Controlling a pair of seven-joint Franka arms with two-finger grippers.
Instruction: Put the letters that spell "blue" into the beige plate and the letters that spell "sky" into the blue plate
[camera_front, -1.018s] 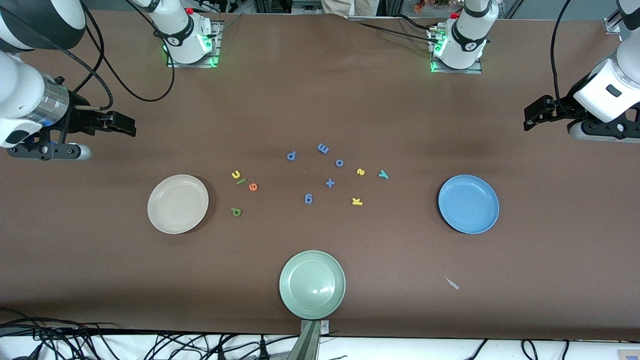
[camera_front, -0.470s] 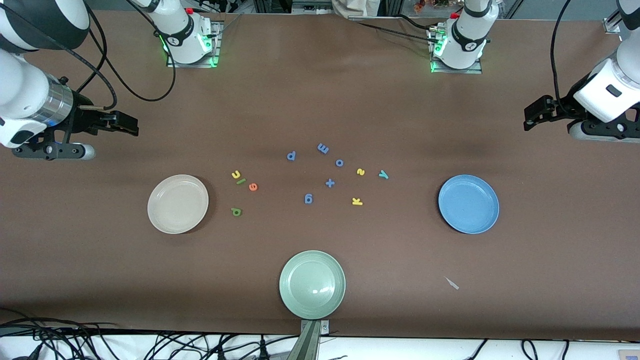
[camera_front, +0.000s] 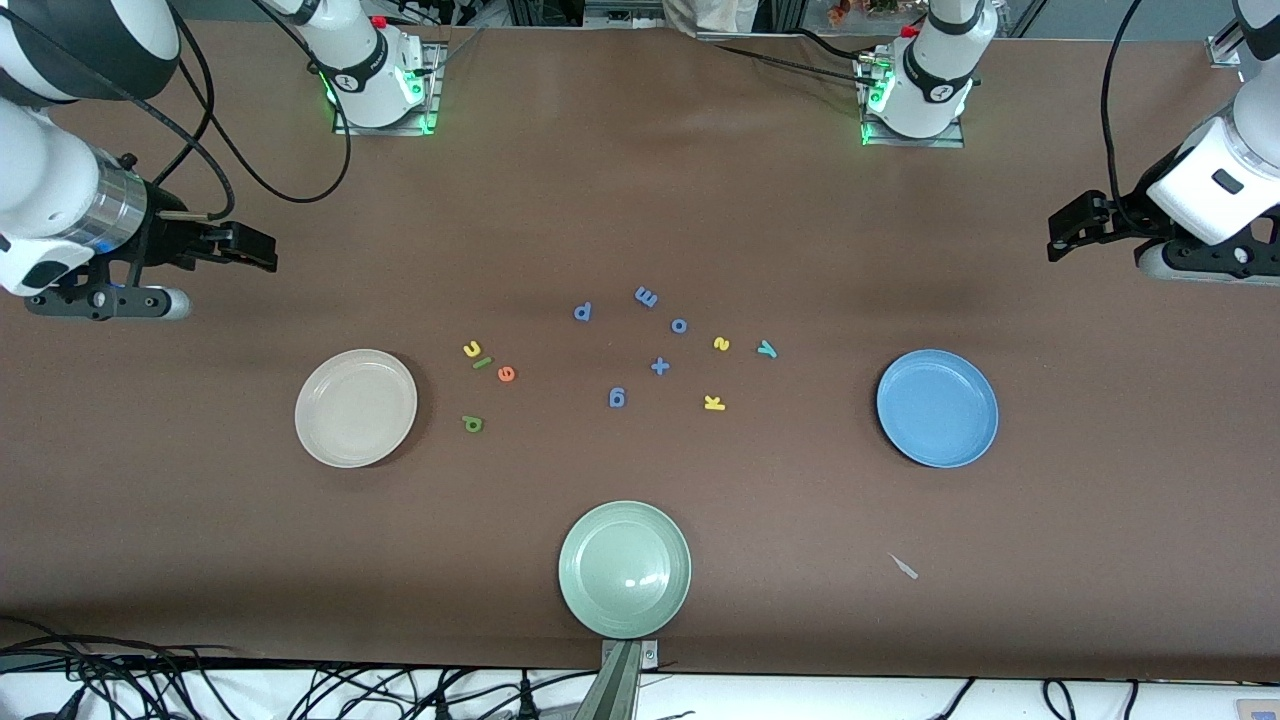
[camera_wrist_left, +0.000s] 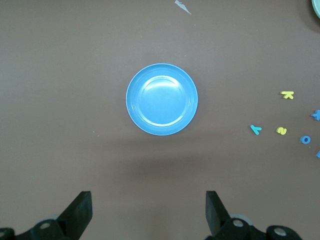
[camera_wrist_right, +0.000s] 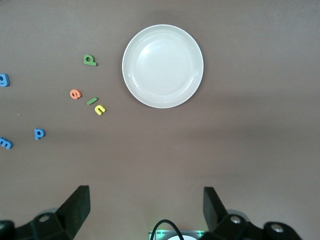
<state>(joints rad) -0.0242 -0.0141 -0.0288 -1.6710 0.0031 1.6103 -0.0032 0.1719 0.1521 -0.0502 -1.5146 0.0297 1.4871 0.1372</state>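
Front view shows no letter moved yet: dark green foam p (camera_front: 472, 423), thin green bar l (camera_front: 482, 363), yellow u (camera_front: 472, 349) and orange e (camera_front: 506, 374) lie beside the round cream-beige plate (camera_front: 330, 440); yellow s (camera_front: 721, 344), yellow k (camera_front: 714, 403) and teal y (camera_front: 767, 349) lie toward the round blue plate (camera_front: 905, 440). Right gripper (camera_front: 255, 252) and left gripper (camera_front: 1062, 230) hover with fingers spread, holding nothing, over bare table near its ends. Next, I judge, 1 arm must descend on a letter; such tiny, flat pieces demand a precise pinch.
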